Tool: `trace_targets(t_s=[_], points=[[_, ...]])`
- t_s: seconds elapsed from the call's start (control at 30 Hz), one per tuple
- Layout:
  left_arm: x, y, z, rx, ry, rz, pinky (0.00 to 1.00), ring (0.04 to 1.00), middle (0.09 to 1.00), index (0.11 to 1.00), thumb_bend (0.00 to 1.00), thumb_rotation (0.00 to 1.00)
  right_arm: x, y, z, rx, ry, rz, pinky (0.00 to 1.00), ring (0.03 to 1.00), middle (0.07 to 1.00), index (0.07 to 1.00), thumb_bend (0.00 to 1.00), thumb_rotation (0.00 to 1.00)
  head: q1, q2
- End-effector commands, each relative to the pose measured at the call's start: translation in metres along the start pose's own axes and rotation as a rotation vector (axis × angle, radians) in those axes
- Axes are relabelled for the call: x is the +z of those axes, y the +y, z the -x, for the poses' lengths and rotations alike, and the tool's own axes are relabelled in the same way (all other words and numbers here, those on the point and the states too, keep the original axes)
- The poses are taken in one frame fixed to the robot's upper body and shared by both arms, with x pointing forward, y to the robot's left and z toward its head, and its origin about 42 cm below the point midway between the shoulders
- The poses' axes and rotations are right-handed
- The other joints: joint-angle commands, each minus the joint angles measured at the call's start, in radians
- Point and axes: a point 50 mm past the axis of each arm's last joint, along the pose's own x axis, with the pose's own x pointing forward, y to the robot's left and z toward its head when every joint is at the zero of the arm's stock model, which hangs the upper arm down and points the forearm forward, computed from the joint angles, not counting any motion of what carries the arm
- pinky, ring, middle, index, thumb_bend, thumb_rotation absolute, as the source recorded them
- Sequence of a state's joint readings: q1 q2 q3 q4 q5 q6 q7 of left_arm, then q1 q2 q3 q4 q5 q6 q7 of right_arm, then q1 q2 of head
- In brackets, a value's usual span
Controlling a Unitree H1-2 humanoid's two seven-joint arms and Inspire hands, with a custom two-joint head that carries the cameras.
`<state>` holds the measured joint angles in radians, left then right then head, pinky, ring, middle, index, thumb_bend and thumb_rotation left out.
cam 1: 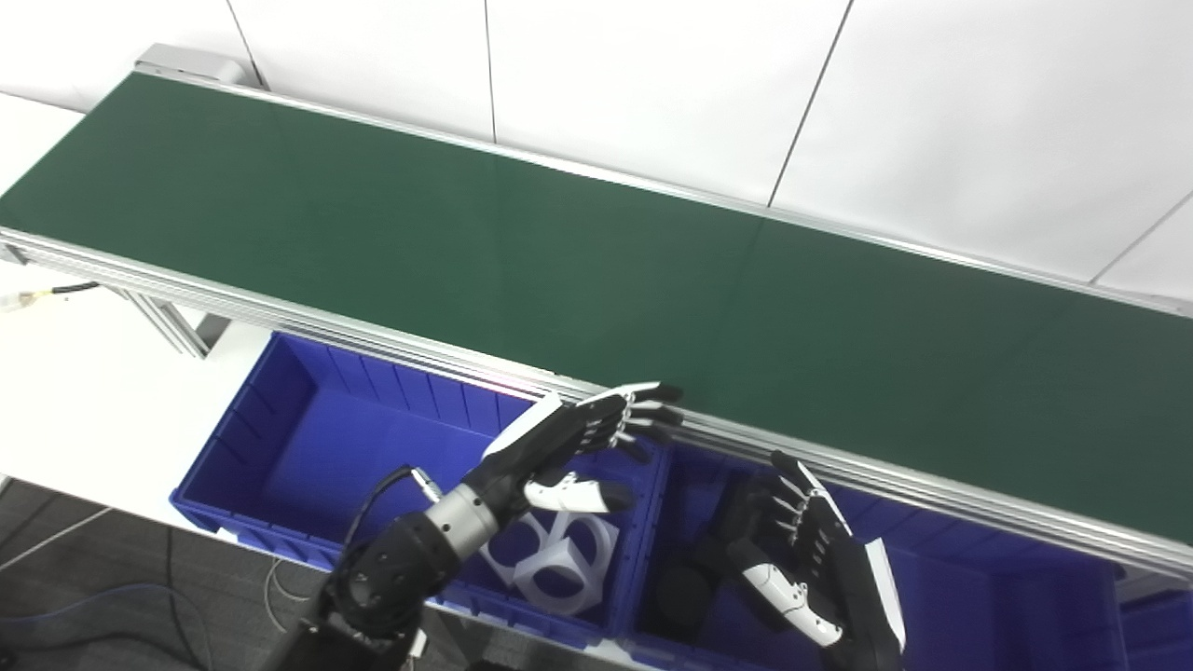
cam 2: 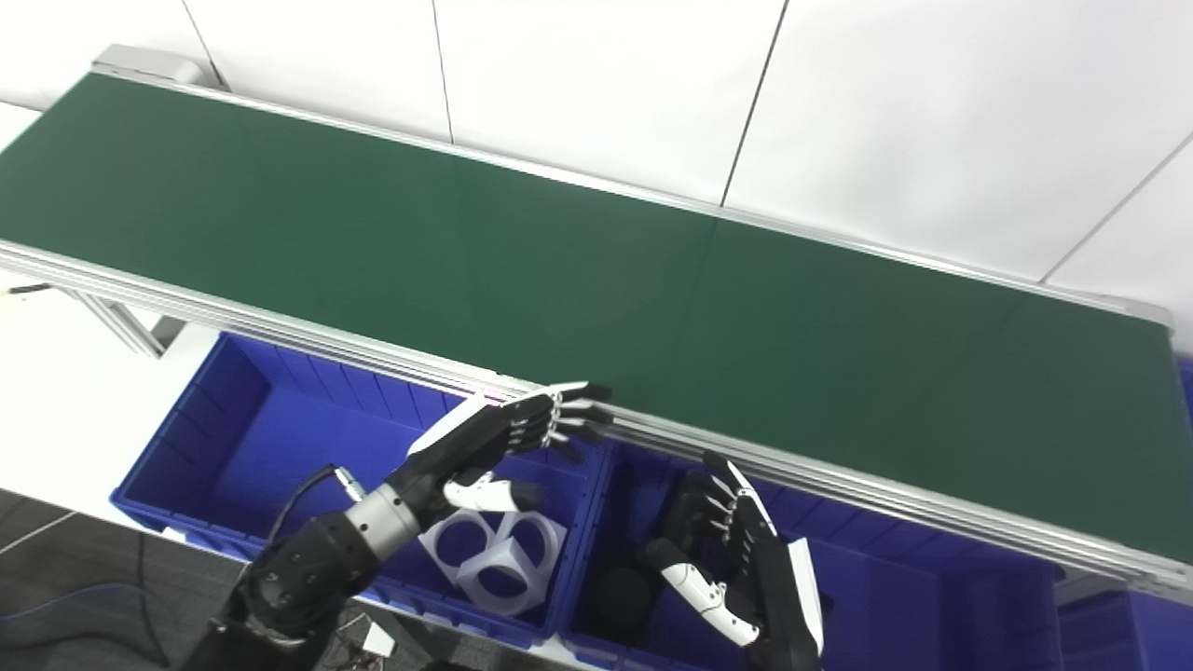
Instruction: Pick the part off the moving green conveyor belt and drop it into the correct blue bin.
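The green conveyor belt runs from upper left to lower right with no part on it. Below its near rail stand two blue bins. My left hand hovers open over the left bin, fingers stretched toward the rail, holding nothing. A white cube-shaped frame part lies in that bin under the hand. My right hand is open above the right bin, fingers spread, empty. A black round part sits in the right bin beside it.
The belt's aluminium rail runs just past both hands' fingertips. White wall panels rise behind the belt. A white floor area and a cable lie at the left. Another blue bin edge shows at far right.
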<state>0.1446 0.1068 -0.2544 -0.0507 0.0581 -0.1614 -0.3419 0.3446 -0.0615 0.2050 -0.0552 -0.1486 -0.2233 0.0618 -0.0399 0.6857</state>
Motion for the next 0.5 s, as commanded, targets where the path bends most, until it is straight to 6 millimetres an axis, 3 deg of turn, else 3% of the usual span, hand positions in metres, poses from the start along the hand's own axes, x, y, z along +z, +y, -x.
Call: trace_targets(t_s=[0.0, 0.13, 0.23, 0.47], points=[[0.003, -0.001, 0.0, 0.033, -0.053, 0.006, 0.73, 0.814, 0.855, 0.877, 1.0, 0.61, 0.009, 0.003, -0.002, -0.012, -0.09, -0.005, 0.69, 0.776, 0.826, 0.881, 0.67, 0.44, -0.02, -0.02], [-0.006, -0.007, 0.001, 0.063, -0.054, 0.027, 0.74, 0.823, 0.862, 0.875, 0.99, 0.61, 0.003, 0.007, -0.001, -0.01, -0.08, -0.007, 0.7, 0.78, 0.828, 0.879, 0.67, 0.43, -0.054, -0.064], [-0.014, -0.009, 0.003, 0.114, -0.067, 0.029, 0.71, 0.781, 0.835, 0.857, 0.87, 0.62, -0.002, 0.01, 0.0, -0.005, -0.067, -0.007, 0.7, 0.784, 0.83, 0.878, 0.68, 0.44, -0.09, -0.106], [-0.042, -0.004, 0.014, 0.229, -0.002, 0.037, 0.65, 0.72, 0.787, 0.824, 0.68, 0.62, -0.008, 0.016, 0.001, -0.004, -0.07, -0.017, 0.7, 0.779, 0.827, 0.866, 0.7, 0.39, -0.162, -0.142]])
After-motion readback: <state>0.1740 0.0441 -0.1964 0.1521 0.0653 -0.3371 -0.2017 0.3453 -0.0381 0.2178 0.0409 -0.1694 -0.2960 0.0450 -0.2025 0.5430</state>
